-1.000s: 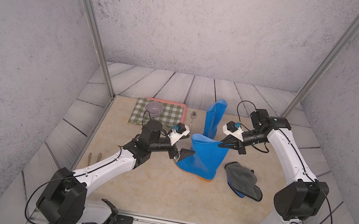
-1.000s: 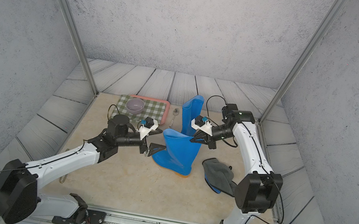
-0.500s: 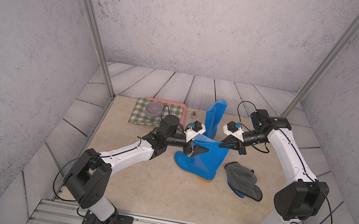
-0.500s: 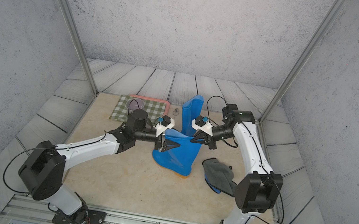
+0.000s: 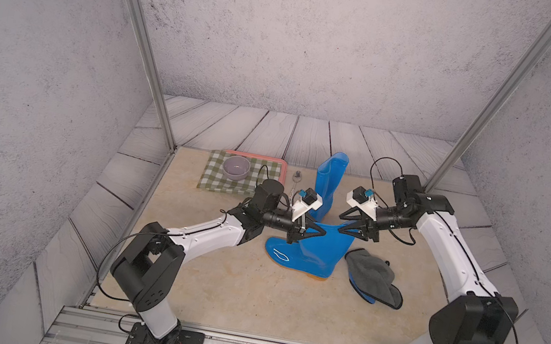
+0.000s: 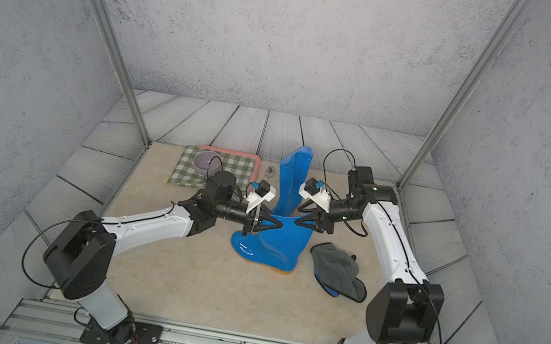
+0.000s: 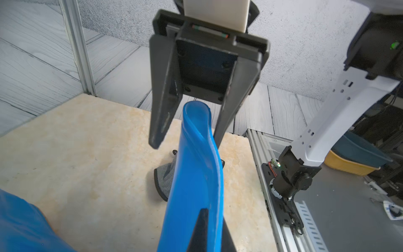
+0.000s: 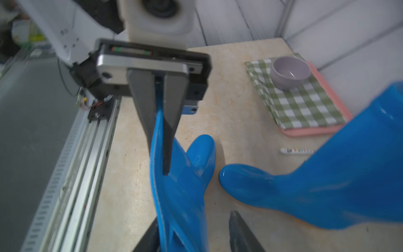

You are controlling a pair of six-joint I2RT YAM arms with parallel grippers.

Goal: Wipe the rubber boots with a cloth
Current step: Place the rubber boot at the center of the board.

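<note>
Two rubber boots [image 5: 313, 252] on beige tabletop [image 5: 225, 294], grey walls [image 5: 310, 33], left jaws gripping one, right jaws apart.

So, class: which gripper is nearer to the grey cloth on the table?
Right. The right gripper is at the front boot's cuff on the side facing the cloth; the left gripper grips the cuff's far side, with the boot between.

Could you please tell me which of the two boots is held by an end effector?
The nearer boot, its shaft rim pinched by the left end effector; the farther boot stands ungripped.
</note>
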